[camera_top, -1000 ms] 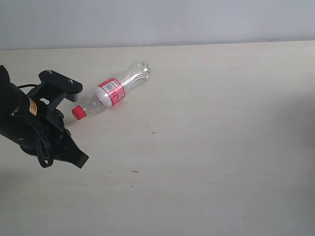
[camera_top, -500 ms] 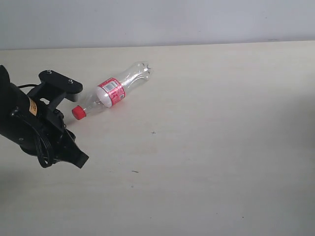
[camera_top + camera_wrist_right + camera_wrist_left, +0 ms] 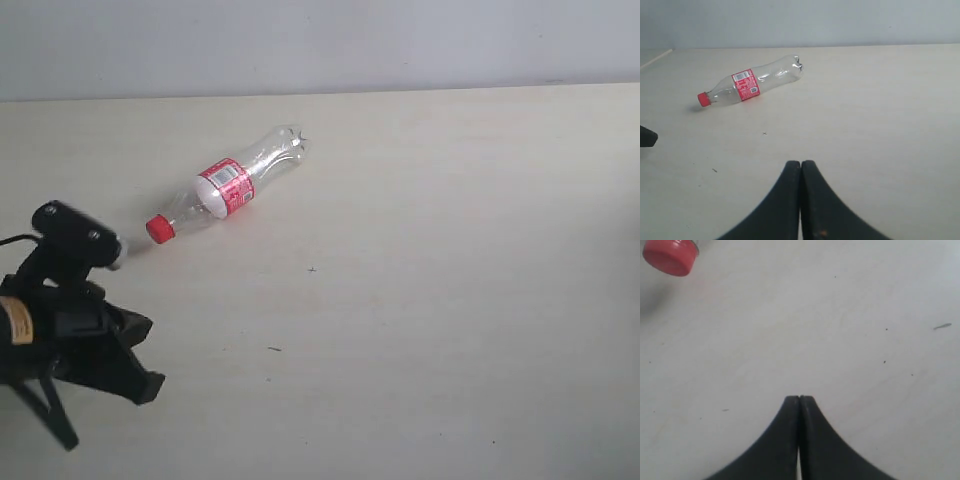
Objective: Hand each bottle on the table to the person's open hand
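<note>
A clear slim bottle with a red cap and red label lies on its side on the pale table, cap toward the left. The right wrist view shows the same bottle some way beyond the fingers. Only its red cap reaches into the left wrist view. My left gripper hangs low at the front left, nearer than the cap, shut with nothing in it. My right gripper is shut and empty; it is out of the exterior view. No hand is in view.
A few tiny dark specks dot the tabletop. A grey wall runs along the table's far edge. The black left arm fills the lower left corner.
The left arm has dropped and turned a little. The bottle has not moved.
</note>
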`<action>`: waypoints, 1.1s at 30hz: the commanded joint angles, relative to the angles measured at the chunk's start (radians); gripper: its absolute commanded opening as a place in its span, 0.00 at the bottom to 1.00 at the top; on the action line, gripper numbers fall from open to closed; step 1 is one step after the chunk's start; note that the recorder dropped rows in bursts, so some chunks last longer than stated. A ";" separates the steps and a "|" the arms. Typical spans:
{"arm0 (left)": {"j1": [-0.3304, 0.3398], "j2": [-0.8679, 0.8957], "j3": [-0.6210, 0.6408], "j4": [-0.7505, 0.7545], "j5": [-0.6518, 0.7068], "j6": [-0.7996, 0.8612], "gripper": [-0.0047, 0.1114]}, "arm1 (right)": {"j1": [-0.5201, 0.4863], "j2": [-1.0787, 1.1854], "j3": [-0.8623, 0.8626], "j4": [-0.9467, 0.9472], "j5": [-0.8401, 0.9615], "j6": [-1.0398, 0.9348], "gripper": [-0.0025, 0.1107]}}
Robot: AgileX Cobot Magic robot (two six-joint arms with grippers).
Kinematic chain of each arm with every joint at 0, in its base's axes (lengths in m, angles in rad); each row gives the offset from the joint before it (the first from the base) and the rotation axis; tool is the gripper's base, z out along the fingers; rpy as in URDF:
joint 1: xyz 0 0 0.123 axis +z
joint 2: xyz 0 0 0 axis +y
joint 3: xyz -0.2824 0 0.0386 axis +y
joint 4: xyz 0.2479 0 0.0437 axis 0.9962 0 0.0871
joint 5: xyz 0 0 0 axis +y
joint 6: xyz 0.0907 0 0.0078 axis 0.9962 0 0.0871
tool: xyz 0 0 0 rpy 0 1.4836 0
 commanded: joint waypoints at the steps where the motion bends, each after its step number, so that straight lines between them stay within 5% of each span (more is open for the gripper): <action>1: 0.002 -0.008 0.198 0.072 -0.482 -0.024 0.04 | 0.000 -0.003 0.005 0.001 -0.010 -0.002 0.02; 6: 0.002 -0.009 0.307 0.194 -0.837 -0.052 0.04 | 0.000 -0.003 0.005 0.001 -0.010 -0.002 0.02; 33: 0.002 -0.009 0.310 0.183 -0.845 -0.025 0.04 | 0.000 -0.003 0.005 0.001 -0.010 -0.002 0.02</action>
